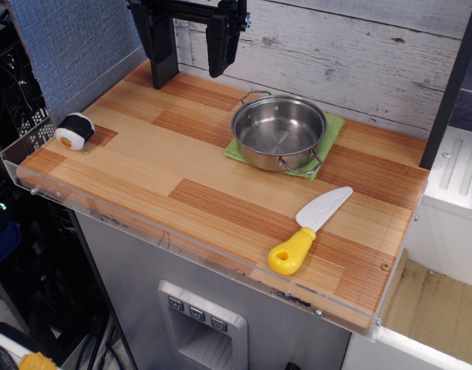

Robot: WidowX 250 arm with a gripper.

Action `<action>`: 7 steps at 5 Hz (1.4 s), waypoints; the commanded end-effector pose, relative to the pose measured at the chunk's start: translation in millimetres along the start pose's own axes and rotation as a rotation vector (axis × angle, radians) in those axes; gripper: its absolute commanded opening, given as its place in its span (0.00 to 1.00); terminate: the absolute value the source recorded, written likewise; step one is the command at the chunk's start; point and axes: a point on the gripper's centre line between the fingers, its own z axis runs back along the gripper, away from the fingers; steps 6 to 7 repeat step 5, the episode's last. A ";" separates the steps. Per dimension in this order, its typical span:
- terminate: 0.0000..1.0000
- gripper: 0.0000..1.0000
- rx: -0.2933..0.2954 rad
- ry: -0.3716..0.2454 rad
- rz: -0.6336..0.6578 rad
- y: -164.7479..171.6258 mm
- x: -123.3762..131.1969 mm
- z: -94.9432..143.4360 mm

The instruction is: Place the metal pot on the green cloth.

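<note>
Nearest the camera lies a toy knife (309, 230) with a yellow handle, and far off at the left edge a small sushi-roll toy (74, 131); neither matters to the job. Further back, the metal pot (279, 132) sits upright on the green cloth (331, 132), whose corners peek out around its base — the placing step looks done. At the rear, against the plank wall, the gripper (190, 35) hangs high and well apart from the pot, fingers spread wide and holding nothing. Judged from this, nothing is left but to park the arm clear — no further grasp seems called for.
</note>
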 end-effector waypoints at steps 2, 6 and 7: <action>0.00 1.00 0.008 -0.032 0.003 4.2 -4.9 8.8; 1.00 1.00 0.008 -0.032 0.003 4.2 -4.9 8.8; 1.00 1.00 0.008 -0.032 0.003 4.2 -4.9 8.8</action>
